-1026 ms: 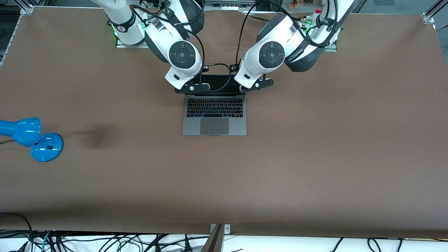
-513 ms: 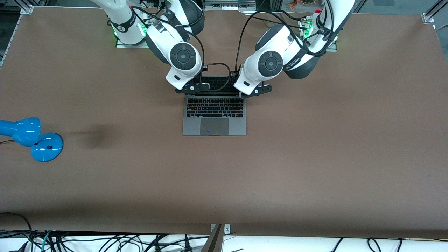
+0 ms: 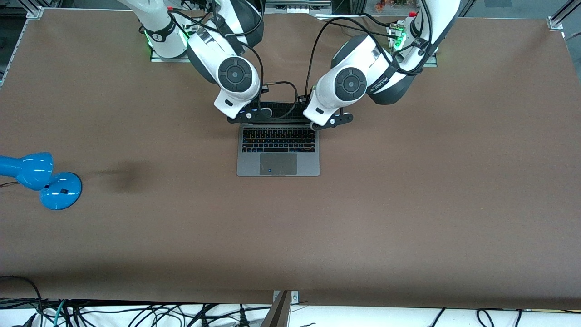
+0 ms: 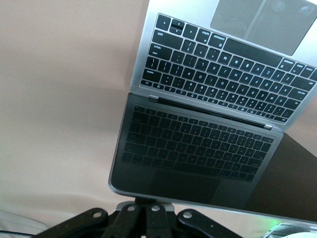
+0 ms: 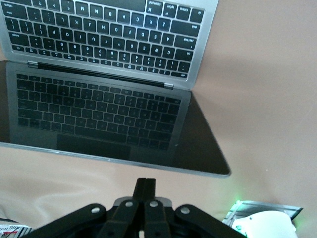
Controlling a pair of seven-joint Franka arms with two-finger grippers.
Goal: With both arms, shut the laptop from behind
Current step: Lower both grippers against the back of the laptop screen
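Even overhead light, soft shadow patch on the table, wrist views slightly blurred – washed-out.

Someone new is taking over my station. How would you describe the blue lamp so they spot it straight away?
Start from the brown table and its open grey laptop in the middle, under both arms. From the laptop, move toward the right arm's end of the table, right to its edge: the blue lamp sits there on a round base. It is the only glossy, bright blue thing in sight.

Laptop matt grey metal, glossy screen; table matt brown; lamp glossy blue.
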